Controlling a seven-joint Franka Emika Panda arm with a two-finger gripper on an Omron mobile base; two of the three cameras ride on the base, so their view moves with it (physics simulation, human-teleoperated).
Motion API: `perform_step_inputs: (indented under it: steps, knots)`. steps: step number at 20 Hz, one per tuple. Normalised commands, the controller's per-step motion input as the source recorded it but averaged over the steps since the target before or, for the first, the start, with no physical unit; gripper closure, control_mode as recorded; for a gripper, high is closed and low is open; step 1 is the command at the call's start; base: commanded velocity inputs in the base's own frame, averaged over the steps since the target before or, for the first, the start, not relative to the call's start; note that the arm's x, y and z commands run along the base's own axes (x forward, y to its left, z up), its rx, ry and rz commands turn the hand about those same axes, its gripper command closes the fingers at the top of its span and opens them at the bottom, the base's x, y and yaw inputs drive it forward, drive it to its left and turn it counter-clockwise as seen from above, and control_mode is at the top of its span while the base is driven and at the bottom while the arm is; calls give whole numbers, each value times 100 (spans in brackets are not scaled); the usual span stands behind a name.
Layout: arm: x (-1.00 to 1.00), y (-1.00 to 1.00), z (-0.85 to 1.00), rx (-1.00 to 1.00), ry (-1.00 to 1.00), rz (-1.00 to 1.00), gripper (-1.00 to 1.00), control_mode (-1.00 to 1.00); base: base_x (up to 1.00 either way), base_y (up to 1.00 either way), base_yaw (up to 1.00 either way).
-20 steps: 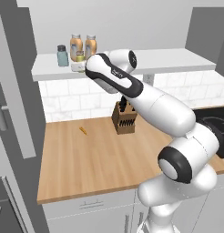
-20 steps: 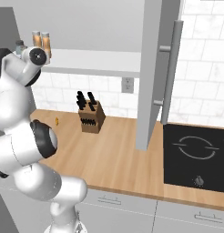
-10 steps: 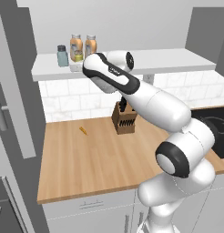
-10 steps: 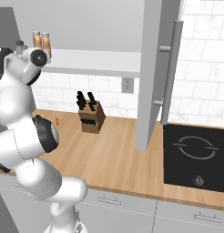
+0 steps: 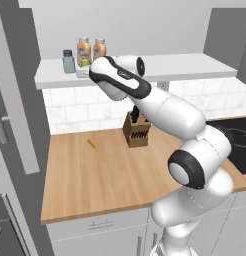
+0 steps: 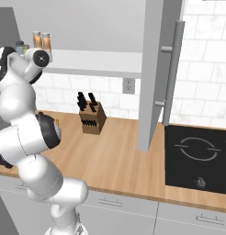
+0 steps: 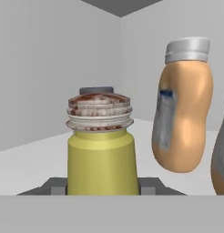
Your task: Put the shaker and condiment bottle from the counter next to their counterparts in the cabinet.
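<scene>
claw point(image 7: 103, 187): clamped on yellow-green shaker point(image 7: 101, 150) | shelf point(image 5: 185, 67): orange bottle point(image 7: 183, 113) just right | risk: sideways drift tips it

1. Shaker point(image 7: 101, 150): small, yellow-green, w/ a round silver cap that has rusty brown marks. It stands straight up, right between the gripper point(image 7: 102, 185) tips, which sit close at its sides.
2. Condiment bottle point(image 7: 183, 113): round, orange-tan, pale grey cap. It stands a bit past the gripper & off to one side, not touching the shaker.
3. A 2nd orange bottle point(image 5: 100, 49) stands just beside the 1st one, behind the gripper.
4. Blue-grey shaker point(image 5: 68, 61), dark cap: straight up, near the gripper's left side.
5. All sit on the cabinet's white shelf board point(image 5: 185, 66).
</scene>
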Motion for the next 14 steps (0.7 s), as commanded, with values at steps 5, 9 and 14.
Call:
perform_step_inputs:
  steps: [5,9,14]
  knots:
    - [6,1,-12,0,0,0,-100,-100,0,0,0]
    - [0,0,-9,0,0,0,-100,-100,0,0,0]
    - [0,0,-2,0,0,0,-100,-100,0,0,0]
